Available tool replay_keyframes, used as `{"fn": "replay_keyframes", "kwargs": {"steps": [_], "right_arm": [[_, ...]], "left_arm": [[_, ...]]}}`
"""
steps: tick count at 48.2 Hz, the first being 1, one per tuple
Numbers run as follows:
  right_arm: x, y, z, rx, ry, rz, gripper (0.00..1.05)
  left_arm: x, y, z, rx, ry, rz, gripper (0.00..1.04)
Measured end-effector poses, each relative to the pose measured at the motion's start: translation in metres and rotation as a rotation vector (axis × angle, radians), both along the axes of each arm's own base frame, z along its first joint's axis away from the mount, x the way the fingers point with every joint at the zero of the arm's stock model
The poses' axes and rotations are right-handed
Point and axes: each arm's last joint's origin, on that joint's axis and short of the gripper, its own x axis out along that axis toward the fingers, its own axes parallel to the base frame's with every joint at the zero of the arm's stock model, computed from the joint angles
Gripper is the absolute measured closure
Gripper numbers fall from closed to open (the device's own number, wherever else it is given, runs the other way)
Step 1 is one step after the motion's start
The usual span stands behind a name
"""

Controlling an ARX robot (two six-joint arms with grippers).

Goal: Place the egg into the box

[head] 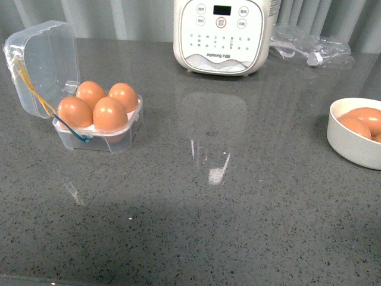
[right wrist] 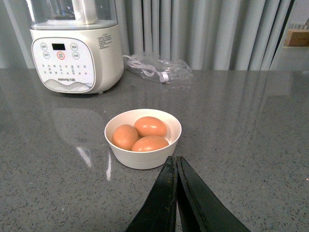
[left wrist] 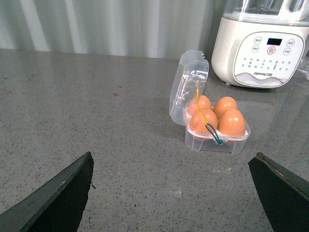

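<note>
Left gripper (left wrist: 173,159) released, fingers (left wrist: 63,193) spread wide with nothing between them. The box (head: 116,141) sits ahead of it, well apart. Right gripper (right wrist: 175,160) clenched on nothing, fingers pressed together, tips just short of the white bowl (right wrist: 142,162). Box lid (head: 41,59) is open and stands upright on the box's left. All four cells hold brown eggs that look alike; egg (head: 110,113) is in the near right cell. Yellow band (head: 30,89) on the lid, blue band (head: 80,134) at the box's near corner. Bowl is well right of the box, with three brown eggs (right wrist: 149,126) inside. White appliance (head: 223,36) behind and right of the box, clear bag (head: 303,47) further right. Grey countertop (head: 238,208) underneath.
</note>
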Motion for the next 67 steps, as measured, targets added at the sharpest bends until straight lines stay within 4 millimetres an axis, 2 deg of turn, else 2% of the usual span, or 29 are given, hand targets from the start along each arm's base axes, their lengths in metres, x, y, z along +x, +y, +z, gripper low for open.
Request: {"fn": "replay_keyframes", "kwargs": {"steps": [4, 6, 9, 13, 18, 25, 30, 55, 57, 60, 61, 64, 67], "right_arm": [[0.000, 0.000, 0.000, 0.000, 0.000, 0.000, 1.02], [0.000, 0.000, 0.000, -0.001, 0.000, 0.000, 0.97], [0.000, 0.000, 0.000, -0.001, 0.000, 0.000, 0.83], [0.000, 0.000, 0.000, -0.002, 0.000, 0.000, 0.71], [0.000, 0.000, 0.000, -0.002, 0.000, 0.000, 0.48], [0.000, 0.000, 0.000, -0.002, 0.000, 0.000, 0.26], [0.000, 0.000, 0.000, -0.001, 0.000, 0.000, 0.06], [0.000, 0.000, 0.000, -0.001, 0.000, 0.000, 0.07], [0.000, 0.000, 0.000, -0.001, 0.000, 0.000, 0.07], [0.000, 0.000, 0.000, -0.001, 0.000, 0.002, 0.07], [0.000, 0.000, 0.000, -0.001, 0.000, 0.002, 0.07], [0.000, 0.000, 0.000, -0.001, 0.000, 0.001, 0.07], [0.000, 0.000, 0.000, -0.001, 0.000, 0.000, 0.07]], "left_arm": [[0.000, 0.000, 0.000, 0.000, -0.001, 0.000, 0.07], [0.000, 0.000, 0.000, 0.000, -0.001, 0.000, 0.07], [0.000, 0.000, 0.000, 0.000, 0.000, 0.000, 0.07], [0.000, 0.000, 0.000, 0.000, 0.000, 0.000, 0.07], [0.000, 0.000, 0.000, 0.000, 0.000, 0.000, 0.07], [0.000, 0.000, 0.000, 0.000, 0.000, 0.000, 0.07], [0.000, 0.000, 0.000, 0.000, 0.000, 0.000, 0.07], [0.000, 0.000, 0.000, 0.002, 0.002, -0.002, 0.07], [0.001, 0.000, -0.002, 0.022, 0.109, -0.040, 0.07], [0.002, 0.001, -0.005, 0.021, 0.395, -0.099, 0.07], [0.003, 0.001, -0.007, 0.015, 0.440, -0.098, 0.07], [0.004, 0.003, -0.010, -0.004, 0.476, -0.104, 0.07], [0.006, 0.006, -0.003, -0.015, 0.434, -0.104, 0.07]]}}
